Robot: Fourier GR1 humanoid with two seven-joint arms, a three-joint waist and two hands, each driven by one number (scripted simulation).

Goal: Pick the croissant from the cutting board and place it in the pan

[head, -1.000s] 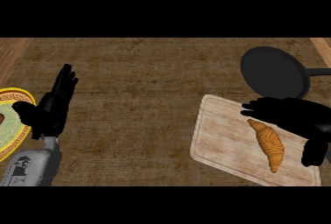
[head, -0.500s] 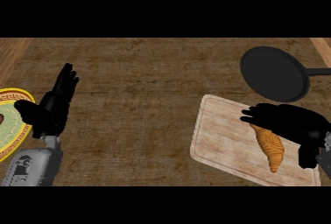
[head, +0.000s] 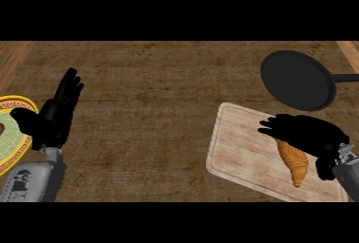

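- Golden-brown croissant (head: pixel 294 163): tapered, ridged crust, lying lengthwise on the cutting board (head: pixel 242 152) at lower right of frame. Upper end hidden under the right hand.
- Right hand (head: pixel 305 135): black, sits over the croissant's upper end, fingers still open, not yet curled around it. Contact looks made; pastry not lifted.
- Cutting board: pale wood, visible grain, rounded corners, lying skewed on the counter.
- Pan (head: pixel 297 79): matte black, round, shallow, at upper right just beyond the board's far corner; handle runs off the right edge.
- Risk (judgement): the grasp covers one end only, so the long tail may swing or slip on lifting. A flaky, curved surface gives poor purchase. A low carry could clip the pan rim.
- Left hand (head: pixel 52 118): resting at left of frame, fingers straight and up, holding nothing.
- Plate (head: pixel 13 137): yellow patterned rim, at far left edge.
- Counter (head: pixel 161 118): dark, coarse-textured brown surface.
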